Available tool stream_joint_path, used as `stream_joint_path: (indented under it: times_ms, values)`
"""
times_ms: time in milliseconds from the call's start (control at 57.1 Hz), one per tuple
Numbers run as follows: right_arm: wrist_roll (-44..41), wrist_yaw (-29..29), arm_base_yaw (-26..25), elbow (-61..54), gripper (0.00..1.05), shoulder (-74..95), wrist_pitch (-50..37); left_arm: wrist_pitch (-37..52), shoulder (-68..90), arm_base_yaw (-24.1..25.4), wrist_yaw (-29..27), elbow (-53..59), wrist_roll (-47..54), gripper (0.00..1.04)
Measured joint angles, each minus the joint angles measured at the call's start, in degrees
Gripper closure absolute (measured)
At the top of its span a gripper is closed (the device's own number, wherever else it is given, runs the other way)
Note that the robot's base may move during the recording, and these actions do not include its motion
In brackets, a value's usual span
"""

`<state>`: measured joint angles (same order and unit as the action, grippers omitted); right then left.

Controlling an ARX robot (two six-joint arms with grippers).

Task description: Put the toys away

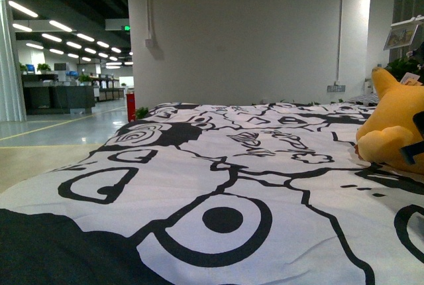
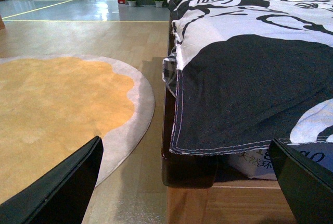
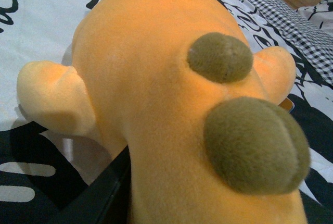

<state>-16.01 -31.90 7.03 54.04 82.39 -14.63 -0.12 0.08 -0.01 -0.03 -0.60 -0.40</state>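
Observation:
The yellow-orange plush animal (image 1: 389,132) lies on the bed at the far right of the front view, one pointed part sticking up. In the right wrist view the plush animal (image 3: 156,94) fills the picture, showing two olive-brown patches and stubby limbs. My right gripper (image 3: 192,200) is shut on its body; only one black finger (image 3: 101,195) shows beside it. My left gripper (image 2: 186,148) hangs open with nothing between its fingers, low beside the bed's near corner, above the wooden floor.
A black-and-white patterned cover (image 1: 199,166) drapes over the bed and its dark wooden frame corner (image 2: 187,169). A round orange rug (image 2: 57,109) lies on the floor beside the bed. A checkered pillow (image 3: 281,21) lies beyond the plush. A white wall stands behind the bed.

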Motion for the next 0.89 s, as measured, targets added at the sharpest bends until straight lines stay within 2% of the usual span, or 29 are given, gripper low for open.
stream_joint_path:
  times_ms: [175,298,613,754,894]
  values:
    - [3.13,4.20,-0.96,0.72,0.84,-0.33,3.02,0.00,0.00,0.00,0.00,0.00,0.00,0.06]
    - [7.78,11.93,-2.95,0.92,0.96,-2.75,4.59,0.00,0.00,0.00,0.00,0.00,0.00,0.06]
    - [16.81,35.12,-12.20,-6.64,0.98,-17.90,3.34,0.00,0.00,0.00,0.00,0.00,0.00,0.06]
    - [23.21,49.72,-23.52,-14.38,0.98,-30.71,3.39,0.00,0.00,0.00,0.00,0.00,0.00,0.06]
    - [28.76,59.74,-31.12,-18.29,0.98,-39.65,4.96,0.00,0.00,0.00,0.00,0.00,0.00,0.06]
